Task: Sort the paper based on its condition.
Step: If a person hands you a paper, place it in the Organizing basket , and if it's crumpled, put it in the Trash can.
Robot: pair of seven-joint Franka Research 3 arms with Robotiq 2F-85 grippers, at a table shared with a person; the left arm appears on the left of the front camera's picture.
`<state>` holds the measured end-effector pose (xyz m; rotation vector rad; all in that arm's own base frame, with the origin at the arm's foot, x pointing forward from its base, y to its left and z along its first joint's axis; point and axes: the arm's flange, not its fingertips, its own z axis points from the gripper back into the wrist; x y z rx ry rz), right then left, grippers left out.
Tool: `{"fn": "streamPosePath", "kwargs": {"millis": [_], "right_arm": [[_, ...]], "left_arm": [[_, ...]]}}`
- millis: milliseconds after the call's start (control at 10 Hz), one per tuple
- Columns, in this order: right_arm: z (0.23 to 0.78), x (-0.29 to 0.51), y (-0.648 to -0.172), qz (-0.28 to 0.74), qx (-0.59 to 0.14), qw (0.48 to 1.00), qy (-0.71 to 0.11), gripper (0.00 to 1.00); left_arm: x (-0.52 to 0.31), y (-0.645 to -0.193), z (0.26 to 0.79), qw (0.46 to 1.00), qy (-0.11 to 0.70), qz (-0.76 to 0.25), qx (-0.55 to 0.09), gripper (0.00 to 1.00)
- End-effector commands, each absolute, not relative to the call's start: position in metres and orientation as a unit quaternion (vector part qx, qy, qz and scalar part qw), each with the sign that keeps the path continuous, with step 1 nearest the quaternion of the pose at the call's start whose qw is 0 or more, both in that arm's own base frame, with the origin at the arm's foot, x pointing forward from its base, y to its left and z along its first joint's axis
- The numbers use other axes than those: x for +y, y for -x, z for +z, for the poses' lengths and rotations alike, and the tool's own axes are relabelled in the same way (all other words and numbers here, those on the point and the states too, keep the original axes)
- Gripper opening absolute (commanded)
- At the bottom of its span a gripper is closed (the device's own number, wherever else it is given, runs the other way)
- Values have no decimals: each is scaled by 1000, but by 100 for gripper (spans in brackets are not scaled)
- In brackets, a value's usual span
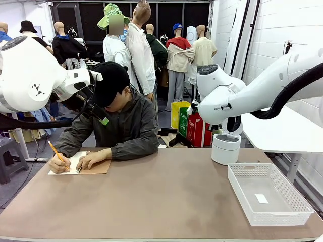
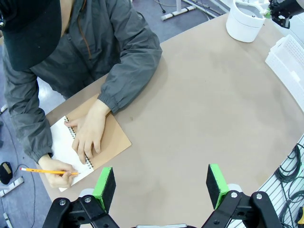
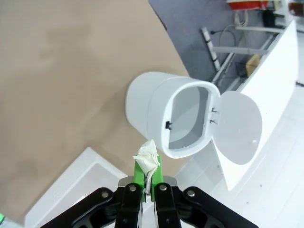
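Note:
A crumpled wad of white paper [image 3: 147, 159] is pinched between the green pads of my right gripper [image 3: 148, 176], which is shut on it. It hangs just above and beside the white bin [image 3: 183, 114], whose lid is swung open. In the front view the bin [image 1: 225, 148] stands at the table's far right, under my right arm [image 1: 227, 98]. My left gripper [image 2: 160, 186] is open and holds nothing, high over the table's left half. It is near the person's hands [image 2: 90, 135].
The person writes with a yellow pencil [image 1: 57, 153] in a spiral notebook [image 2: 83, 142] with a brown cover at the far left. A white mesh basket [image 1: 295, 209] sits at the right front with a small white slip [image 1: 261, 198] inside. Bare brown tabletop [image 1: 161, 196] lies between.

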<state>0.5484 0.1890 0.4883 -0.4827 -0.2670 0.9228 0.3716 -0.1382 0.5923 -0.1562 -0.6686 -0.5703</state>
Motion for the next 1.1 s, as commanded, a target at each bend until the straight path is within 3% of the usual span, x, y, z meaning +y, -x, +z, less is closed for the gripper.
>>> {"fn": "streamPosePath", "kwargs": {"millis": [0,1000], "right_arm": [[481,184,-570,425,-135,859,252,0],[458,150,-643,426,-114,858,262,0]], "left_arm": [[-137,-372,594,902,76,-275,-325,100],[-137,-372,594,902,76,-275,-325,100]]}}
